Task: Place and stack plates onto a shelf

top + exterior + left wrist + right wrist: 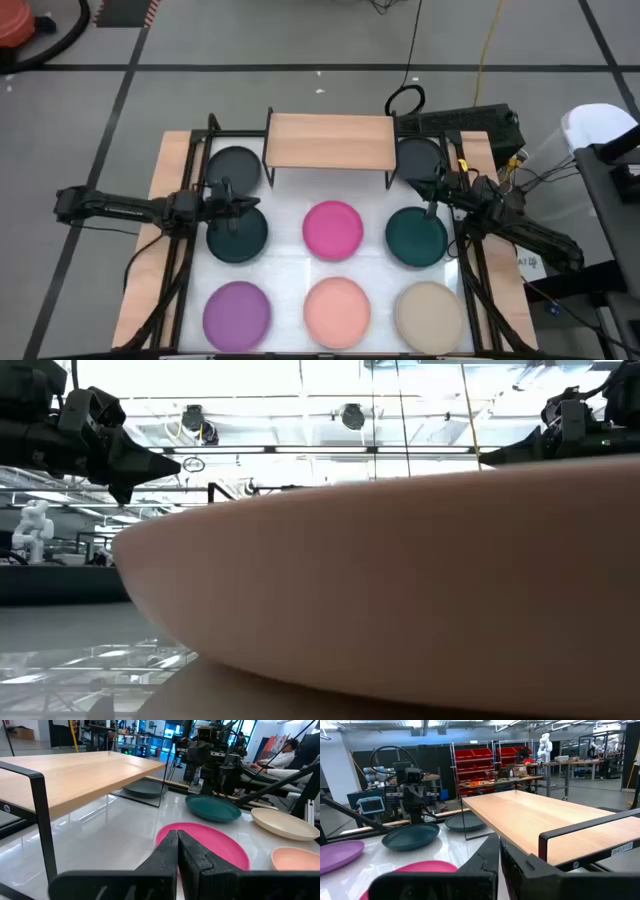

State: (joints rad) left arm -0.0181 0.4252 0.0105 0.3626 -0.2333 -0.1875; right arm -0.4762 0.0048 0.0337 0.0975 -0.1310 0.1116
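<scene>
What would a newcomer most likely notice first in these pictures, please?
Probably the grid of coloured plates on the white table, with the magenta plate at its centre in front of the empty wooden shelf. Next, the two dark arms reaching in from either side: the left gripper and right gripper, both shut, each over a dark teal plate.

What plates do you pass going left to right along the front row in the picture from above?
purple plate → salmon pink plate → beige plate
</scene>
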